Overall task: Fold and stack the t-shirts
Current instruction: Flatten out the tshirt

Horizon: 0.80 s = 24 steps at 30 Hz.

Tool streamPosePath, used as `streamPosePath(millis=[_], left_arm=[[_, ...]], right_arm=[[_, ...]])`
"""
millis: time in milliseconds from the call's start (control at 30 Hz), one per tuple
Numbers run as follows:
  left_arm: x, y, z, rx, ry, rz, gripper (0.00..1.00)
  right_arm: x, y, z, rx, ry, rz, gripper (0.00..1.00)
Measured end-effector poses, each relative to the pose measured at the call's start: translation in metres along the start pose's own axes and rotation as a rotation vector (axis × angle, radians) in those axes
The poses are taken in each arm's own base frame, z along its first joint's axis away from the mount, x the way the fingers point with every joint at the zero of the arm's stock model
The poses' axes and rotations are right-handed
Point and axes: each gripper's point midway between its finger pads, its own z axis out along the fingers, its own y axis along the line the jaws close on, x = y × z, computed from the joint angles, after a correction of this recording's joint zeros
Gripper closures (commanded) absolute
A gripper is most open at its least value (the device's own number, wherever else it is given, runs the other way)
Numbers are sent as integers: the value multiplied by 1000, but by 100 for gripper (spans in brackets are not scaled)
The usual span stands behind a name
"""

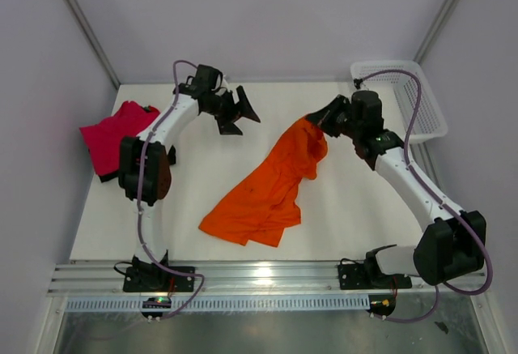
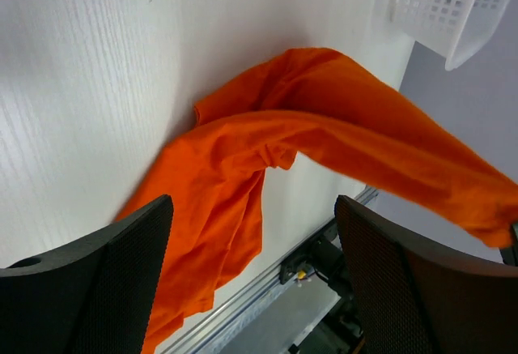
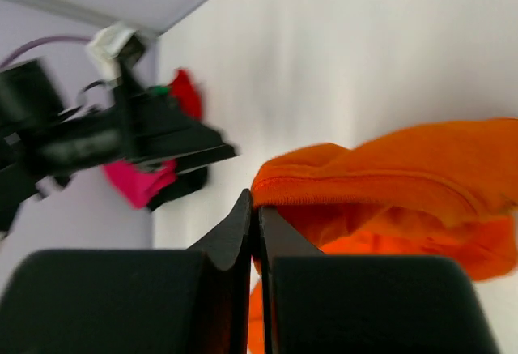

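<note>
table (image 1: 348, 208) | orange t-shirt (image 1: 259, 196) pinched between right fingers (image 3: 235, 240) | left fingers (image 2: 105, 289) apart

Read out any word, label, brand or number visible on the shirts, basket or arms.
None readable in any view.
The orange t-shirt, magenta-pink t-shirt and white mesh basket are plain.
The left arm and right arm show no legible marking.
Circuit board at the near rail: too small to read.

One orange t-shirt (image 1: 259, 200), one magenta t-shirt (image 1: 113, 137) with a black one under it, one mesh basket (image 1: 429, 115).
</note>
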Motion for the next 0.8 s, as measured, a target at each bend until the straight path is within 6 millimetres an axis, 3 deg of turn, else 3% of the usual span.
streamPosePath(millis=[167,300,400,533,667,800], left_arm=[[6,-9,-18,-2,-13,8,17],[31,-20,-45,-2,-28,27,17],[68,-22,-59,-43,1,42,17],[136,-7,-48,-165,111,111,17],[203,29,-35,-321,262,180,19],[235,65,-39,-474,338,222,19]], right_arm=[[-21,-72,-12,346,-115,-46,97],[-31,-104,-25,537,-168,-47,97],[-30,-124,-36,646,-186,-33,97],[-27,-142,-44,744,-197,-27,97],[-26,-155,-41,814,-177,-36,97],[-27,-161,-33,841,-159,-38,97]])
